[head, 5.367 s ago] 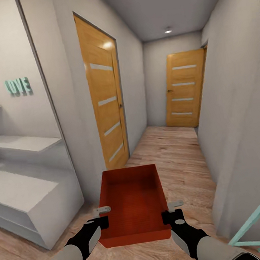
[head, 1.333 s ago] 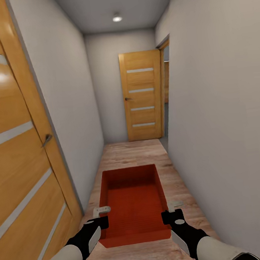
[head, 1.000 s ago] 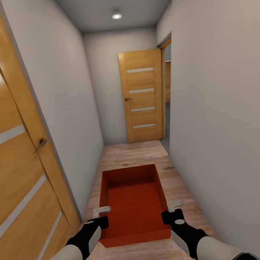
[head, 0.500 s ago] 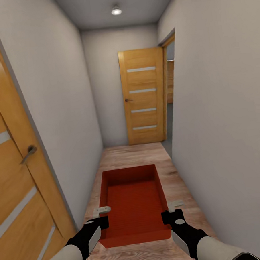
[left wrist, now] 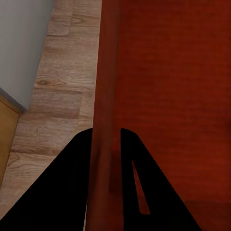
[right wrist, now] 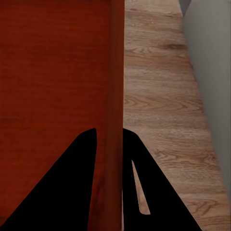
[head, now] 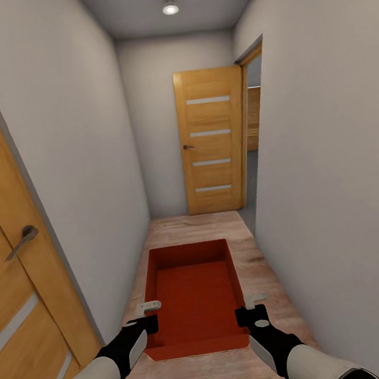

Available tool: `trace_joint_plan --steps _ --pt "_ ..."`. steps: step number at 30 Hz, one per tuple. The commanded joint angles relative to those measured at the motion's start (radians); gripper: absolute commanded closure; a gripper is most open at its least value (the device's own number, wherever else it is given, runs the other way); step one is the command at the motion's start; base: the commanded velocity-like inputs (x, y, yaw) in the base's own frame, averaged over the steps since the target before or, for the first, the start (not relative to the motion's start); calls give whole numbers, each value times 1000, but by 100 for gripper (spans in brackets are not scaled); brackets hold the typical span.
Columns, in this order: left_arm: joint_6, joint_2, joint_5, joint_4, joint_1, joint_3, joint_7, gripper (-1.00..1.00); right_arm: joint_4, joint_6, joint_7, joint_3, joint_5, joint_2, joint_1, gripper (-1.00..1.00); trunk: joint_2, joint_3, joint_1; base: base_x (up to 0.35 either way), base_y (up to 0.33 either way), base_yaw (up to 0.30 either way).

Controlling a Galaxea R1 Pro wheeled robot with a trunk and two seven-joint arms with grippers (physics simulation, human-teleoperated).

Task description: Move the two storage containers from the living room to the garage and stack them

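I carry one red-orange open-top storage container (head: 193,295) in front of me, held level above the wood plank floor of a narrow grey hallway. My left gripper (head: 148,315) is shut on the container's left wall (left wrist: 107,96), one finger on each side of it. My right gripper (head: 248,307) is shut on the right wall (right wrist: 115,96) in the same way. The container is empty. The second container, the living room and the garage are out of view.
Grey walls stand close on both sides. An orange wooden door (head: 19,273) with a handle is at my near left. Another orange door (head: 212,141) stands at the hallway's far end, beside an open doorway (head: 255,129) on the right. Pale wood floor (head: 194,227) runs ahead.
The view has advanced down the hallway: the left door has slid back past me and the far door has grown nearer. The container and both grippers hold the same position relative to me.
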Motion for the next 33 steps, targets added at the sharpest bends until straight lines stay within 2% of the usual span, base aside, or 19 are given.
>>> trace_joint_plan --steps 1,33 --pt "-77 34 -10 -6 -1 40 9 100 3 -6 -49 -44 -82 -8 -1 100 -1 -1 1 325 1 0" --pt "-79 34 -11 -6 -1 40 9 100 3 -10 -49 -44 -81 -8 -1 100 -1 -1 1 325 0 0"
